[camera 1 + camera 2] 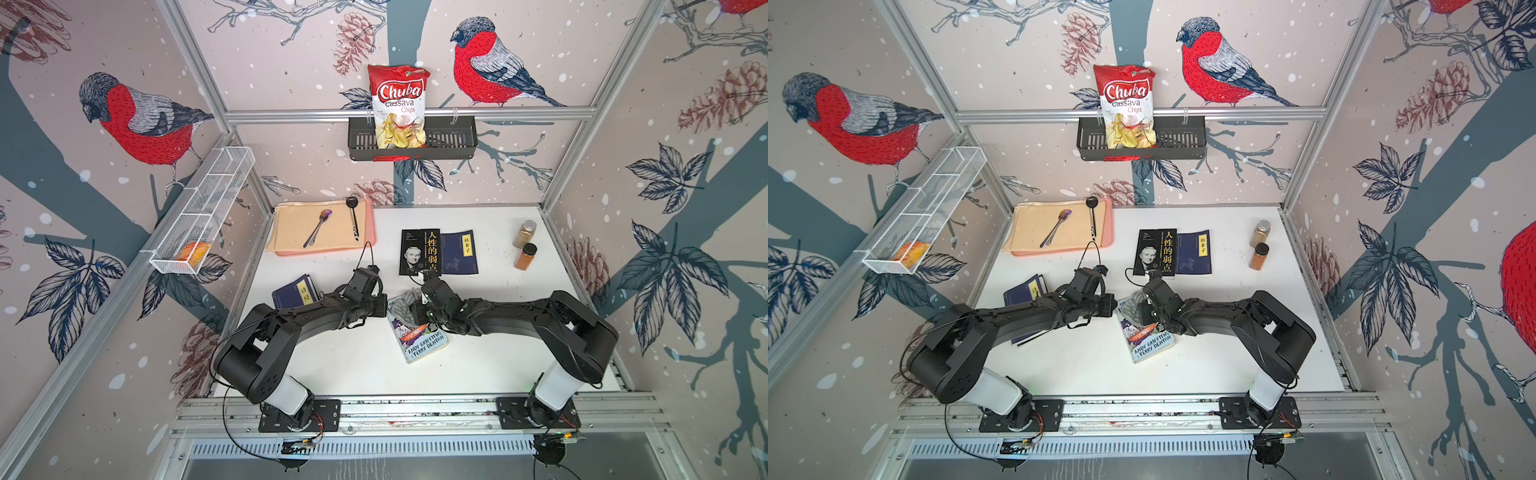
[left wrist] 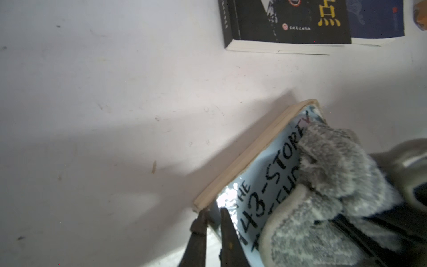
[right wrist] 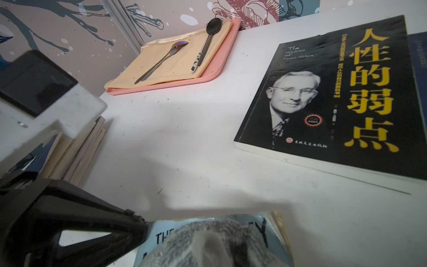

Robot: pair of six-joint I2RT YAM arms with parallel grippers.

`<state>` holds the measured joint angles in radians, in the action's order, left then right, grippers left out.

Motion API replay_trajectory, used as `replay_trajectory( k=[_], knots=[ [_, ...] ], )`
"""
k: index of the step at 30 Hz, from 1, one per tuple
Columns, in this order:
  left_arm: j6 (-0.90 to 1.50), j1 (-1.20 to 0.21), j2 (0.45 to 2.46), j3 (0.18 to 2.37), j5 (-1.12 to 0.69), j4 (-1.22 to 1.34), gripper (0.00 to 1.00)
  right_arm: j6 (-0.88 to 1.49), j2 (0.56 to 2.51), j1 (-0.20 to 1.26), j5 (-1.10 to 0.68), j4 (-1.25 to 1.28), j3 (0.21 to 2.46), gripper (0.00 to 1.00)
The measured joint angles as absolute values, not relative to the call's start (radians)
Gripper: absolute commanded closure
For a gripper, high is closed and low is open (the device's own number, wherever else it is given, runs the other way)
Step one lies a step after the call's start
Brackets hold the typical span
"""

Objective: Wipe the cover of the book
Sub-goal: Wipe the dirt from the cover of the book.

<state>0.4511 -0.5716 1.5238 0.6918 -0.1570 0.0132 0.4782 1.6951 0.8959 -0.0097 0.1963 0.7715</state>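
The book (image 1: pixel 426 343) (image 1: pixel 1152 345) has a light blue cover and lies tilted at the table's middle, between my two arms. A grey fluffy cloth (image 1: pixel 402 305) (image 1: pixel 1133 306) rests on its far end. My right gripper (image 1: pixel 417 311) (image 1: pixel 1144 312) is shut on the cloth and presses it on the cover; its fingers are buried in the cloth (image 3: pixel 242 233). My left gripper (image 2: pixel 212 213) (image 1: pixel 384 309) is at the book's far left corner. Its jaws are nearly shut but don't grip the cover, a little way from the cloth (image 2: pixel 335 185).
A black book (image 1: pixel 419 251) and a dark blue book (image 1: pixel 459 253) lie just beyond. Another blue book (image 1: pixel 297 293) sits under my left arm. A pink tray (image 1: pixel 370 232) with spoons is at the back left. Two spice jars (image 1: pixel 525 245) stand at the right.
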Motion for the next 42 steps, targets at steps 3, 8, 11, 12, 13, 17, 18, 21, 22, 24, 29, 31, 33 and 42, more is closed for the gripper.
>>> replay_trajectory(
  k=[3,8,11,12,13,17,18,21,22,24,29,31,33,42],
  knots=[
    [0.466,-0.579,1.512,0.697,-0.157,0.015,0.89,0.479,1.7,0.894,-0.015,0.208,0.768,0.89],
    [0.471,-0.586,1.553,0.714,-0.168,0.018,0.9,0.48,1.705,0.891,-0.015,0.225,0.766,0.88],
    [0.472,-0.59,1.586,0.723,-0.181,0.039,0.9,0.482,1.702,0.89,-0.016,0.226,0.764,0.89],
    [0.472,-0.591,1.596,0.725,-0.182,0.051,0.9,0.482,1.7,0.89,-0.015,0.226,0.762,0.89],
    [0.472,-0.591,1.604,0.728,-0.183,0.064,0.9,0.482,1.695,0.89,-0.014,0.226,0.76,0.89],
    [0.474,-0.593,1.631,0.731,-0.194,0.112,0.91,0.482,1.669,0.897,0.015,0.182,0.757,0.9],
    [0.475,-0.593,1.636,0.731,-0.196,0.124,0.91,0.482,1.66,0.905,0.03,0.162,0.757,0.89],
    [0.475,-0.593,1.649,0.731,-0.2,0.149,0.92,0.482,1.623,0.953,0.089,0.08,0.76,0.89],
    [0.475,-0.593,1.652,0.731,-0.2,0.152,0.92,0.489,1.612,0.971,0.103,0.051,0.759,0.89],
    [0.475,-0.593,1.654,0.731,-0.199,0.154,0.93,0.506,1.584,1.004,0.13,0.012,0.742,0.88],
    [0.474,-0.593,1.654,0.731,-0.197,0.156,0.95,0.576,1.53,1.03,0.155,0.067,0.639,0.87],
    [0.471,-0.593,1.654,0.73,-0.197,0.157,0.97,0.59,1.531,1.007,0.125,0.118,0.609,0.87],
    [0.47,-0.593,1.655,0.73,-0.196,0.159,1.0,0.601,1.547,0.981,0.093,0.148,0.613,0.87],
    [0.463,-0.584,1.686,0.729,-0.202,0.215,1.0,0.513,1.811,0.854,0.063,0.137,0.922,0.91]
  ],
)
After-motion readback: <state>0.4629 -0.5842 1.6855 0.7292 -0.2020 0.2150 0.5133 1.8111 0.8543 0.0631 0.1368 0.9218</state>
